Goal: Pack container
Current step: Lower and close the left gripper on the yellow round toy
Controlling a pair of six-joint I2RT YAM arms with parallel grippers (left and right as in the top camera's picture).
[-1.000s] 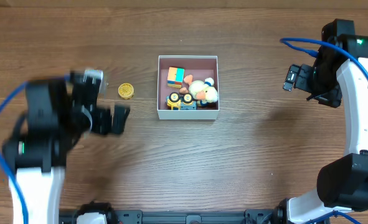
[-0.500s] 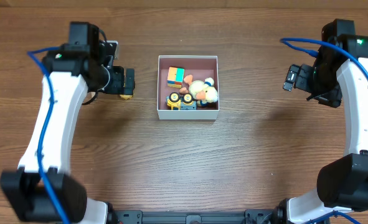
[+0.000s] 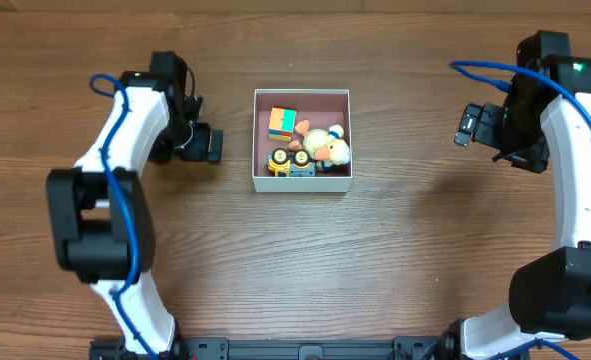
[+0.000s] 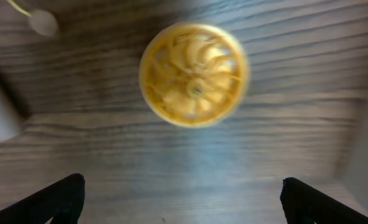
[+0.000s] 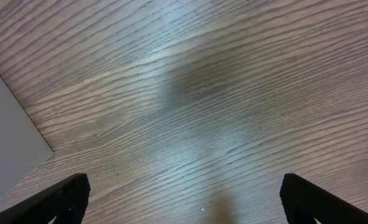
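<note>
1. At mid-desk [image 3: 375,260], the container [image 3: 320,104] is seen, with toys [image 3: 325,146] inside.
2. Left of it, the left fingers [image 4: 62,202] are held spread, with a yellow disc [image 4: 194,74] lying on the wood ahead of them.
3. The right fingers [image 5: 65,200] are spread over the desk, well right of the container.

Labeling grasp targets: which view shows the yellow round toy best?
Left wrist: the yellow round toy sits large and unobstructed, slightly blurred. Overhead, the left end effector covers it. Right wrist shows none of it.
</note>
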